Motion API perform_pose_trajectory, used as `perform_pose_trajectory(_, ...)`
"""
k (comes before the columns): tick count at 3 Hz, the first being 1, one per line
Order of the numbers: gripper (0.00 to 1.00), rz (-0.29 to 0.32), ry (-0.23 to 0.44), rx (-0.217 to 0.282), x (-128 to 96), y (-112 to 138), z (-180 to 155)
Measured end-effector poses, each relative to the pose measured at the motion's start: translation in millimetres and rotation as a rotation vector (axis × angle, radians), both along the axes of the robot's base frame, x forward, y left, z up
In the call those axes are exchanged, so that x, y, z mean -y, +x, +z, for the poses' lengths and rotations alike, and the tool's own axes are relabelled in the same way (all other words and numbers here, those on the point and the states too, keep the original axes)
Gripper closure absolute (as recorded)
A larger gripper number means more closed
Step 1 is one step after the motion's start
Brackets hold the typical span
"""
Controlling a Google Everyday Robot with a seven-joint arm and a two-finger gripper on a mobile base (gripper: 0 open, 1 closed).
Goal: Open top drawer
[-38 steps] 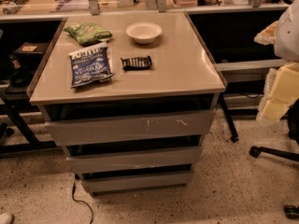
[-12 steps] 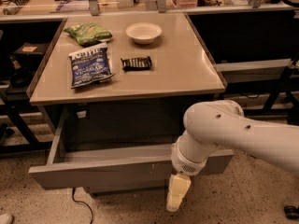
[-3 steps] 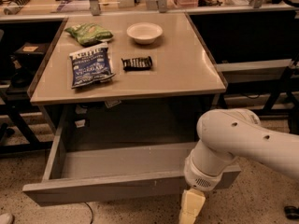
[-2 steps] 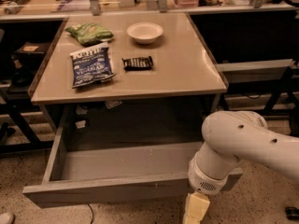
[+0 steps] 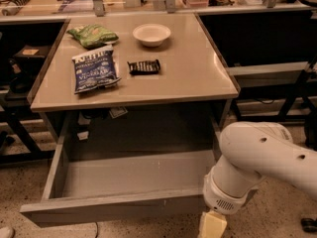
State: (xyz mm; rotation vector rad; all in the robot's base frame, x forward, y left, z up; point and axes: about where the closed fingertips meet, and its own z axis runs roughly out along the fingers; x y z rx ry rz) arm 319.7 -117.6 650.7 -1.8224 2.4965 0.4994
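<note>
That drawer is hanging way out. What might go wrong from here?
The top drawer is extended far out; pulling more might bring it right out. The gripper sits low by the drawer's right front corner, with the bulky arm close beside, so a sideways move might bump the drawer front.

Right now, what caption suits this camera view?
Top drawer pulled wide open beneath the tabletop; the robot's jaws hang low by its front right corner.

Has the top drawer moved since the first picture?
Yes: the top drawer slid out from under the tabletop, toward the camera; gripper at its right front.
</note>
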Motion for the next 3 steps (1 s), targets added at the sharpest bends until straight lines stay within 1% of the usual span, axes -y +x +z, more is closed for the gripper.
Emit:
perform_pose_trajectory(1, 0.00, -0.022, -0.006, -0.005, 5.9, -8.7, 3.9)
perform_pose_trajectory(2, 0.00, -0.029, -0.008, -0.025, 6.2, -19.3, 7.6)
perform_pose_trajectory(3, 0.00, -0.028, -0.008, -0.026, 6.1, -20.2, 9.8)
